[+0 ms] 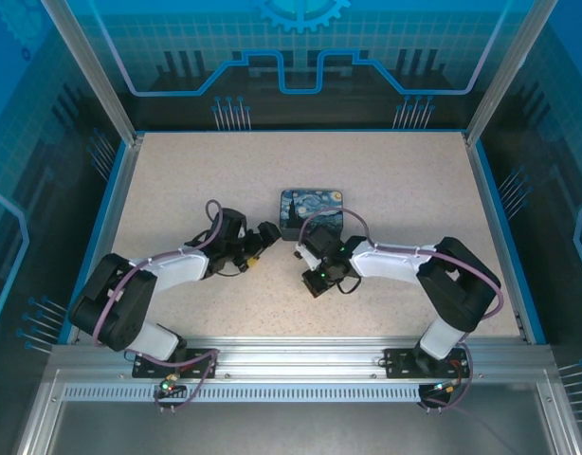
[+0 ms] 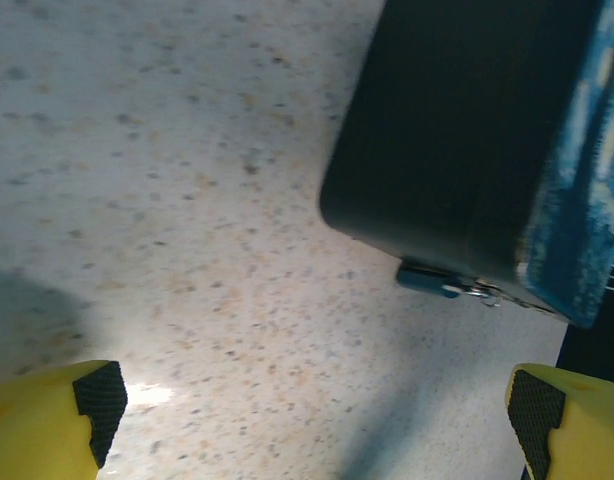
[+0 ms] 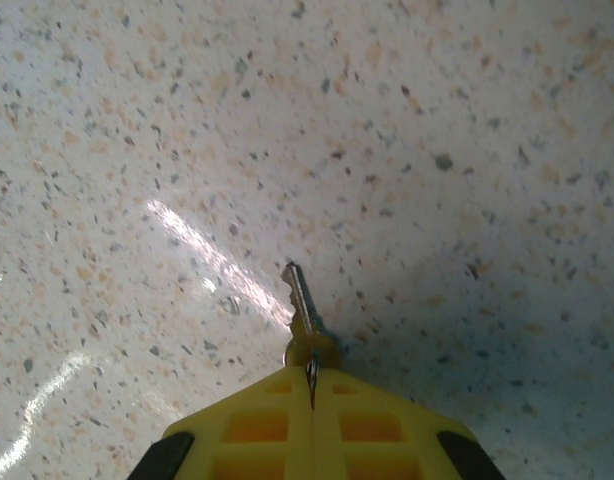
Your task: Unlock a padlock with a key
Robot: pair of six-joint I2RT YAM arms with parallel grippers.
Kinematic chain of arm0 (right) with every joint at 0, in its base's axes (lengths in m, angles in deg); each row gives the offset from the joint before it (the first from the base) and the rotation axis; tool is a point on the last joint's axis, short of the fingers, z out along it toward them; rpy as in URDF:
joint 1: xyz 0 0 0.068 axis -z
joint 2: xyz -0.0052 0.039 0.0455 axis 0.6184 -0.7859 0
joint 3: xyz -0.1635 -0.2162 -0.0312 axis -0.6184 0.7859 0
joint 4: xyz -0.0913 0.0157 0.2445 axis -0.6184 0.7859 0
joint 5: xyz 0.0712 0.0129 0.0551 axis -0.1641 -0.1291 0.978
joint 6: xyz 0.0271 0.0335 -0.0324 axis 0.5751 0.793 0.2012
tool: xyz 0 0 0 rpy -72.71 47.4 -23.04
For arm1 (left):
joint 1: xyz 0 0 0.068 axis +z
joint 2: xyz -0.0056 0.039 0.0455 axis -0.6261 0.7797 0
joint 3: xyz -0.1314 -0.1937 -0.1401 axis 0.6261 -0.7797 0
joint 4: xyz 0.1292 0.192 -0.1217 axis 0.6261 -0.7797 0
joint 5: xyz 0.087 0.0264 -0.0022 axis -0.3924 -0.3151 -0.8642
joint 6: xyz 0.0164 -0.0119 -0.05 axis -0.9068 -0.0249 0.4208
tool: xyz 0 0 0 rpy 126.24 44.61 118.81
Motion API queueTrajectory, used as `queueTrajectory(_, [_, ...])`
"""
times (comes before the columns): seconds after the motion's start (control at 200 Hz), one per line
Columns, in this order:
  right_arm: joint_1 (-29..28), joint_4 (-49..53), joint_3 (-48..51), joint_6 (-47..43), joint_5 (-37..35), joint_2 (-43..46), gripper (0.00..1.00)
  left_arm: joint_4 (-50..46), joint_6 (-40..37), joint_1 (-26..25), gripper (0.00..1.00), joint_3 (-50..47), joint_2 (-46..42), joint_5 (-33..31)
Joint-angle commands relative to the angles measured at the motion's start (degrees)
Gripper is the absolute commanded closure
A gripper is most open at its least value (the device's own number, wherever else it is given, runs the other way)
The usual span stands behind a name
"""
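Tin point(image 1: 312, 212) blocks the middle of the counter point(image 1: 177, 180); we see bare surface left, right and beyond it. Wide-spread left pincer point(image 2: 317, 405) faces the padlock point(image 2: 432, 280) across unobstructed counter. Right pincer point(image 3: 312, 385), clamped on key point(image 3: 301, 300), has bare counter ahead.

Both arms rise from their bases at the near edge, elbows pushed outward, then bend inward so the wrists almost face each other low over the middle of the surface point(image 1: 177, 180). The left arm point(image 1: 168, 272) ends in jaws spread wide, the black pads point(image 2: 99, 400) on its yellow fingers far apart with nothing between them. The right arm point(image 1: 395, 258) has its jaws pressed together on a key point(image 3: 302, 305), the blade sticking out past the tips.
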Motion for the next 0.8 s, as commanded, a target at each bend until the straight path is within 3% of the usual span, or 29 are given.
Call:
queueTrajectory(0.0, [0.7, -1.8, 2.6, 1.1, 1.0, 1.5, 1.00, 1.7, 0.8, -0.9, 0.01, 2.3, 0.7, -0.7])
queueTrajectory(0.11, [0.8, -2.5, 3.5, 1.3, 0.6, 1.9, 0.70, 1.6, 0.8, -1.2, 0.01, 2.3, 0.8, -1.2])
queueTrajectory(0.235, [0.8, -3.0, 3.7, 1.3, 0.9, 1.8, 0.59, 1.6, 1.0, -1.2, 0.01, 2.2, 0.8, -1.4])
queueTrajectory(0.545, [-1.1, 0.0, 0.5, -0.1, -2.8, -1.6, 0.56, 1.6, 1.3, -1.1, 0.01, 2.6, 0.8, -1.9])
queueTrajectory(0.795, [-5.1, 3.9, -4.1, 0.1, -9.0, -6.0, 0.60, 2.1, 1.8, -1.1, 0.01, 2.7, 1.0, -2.1])
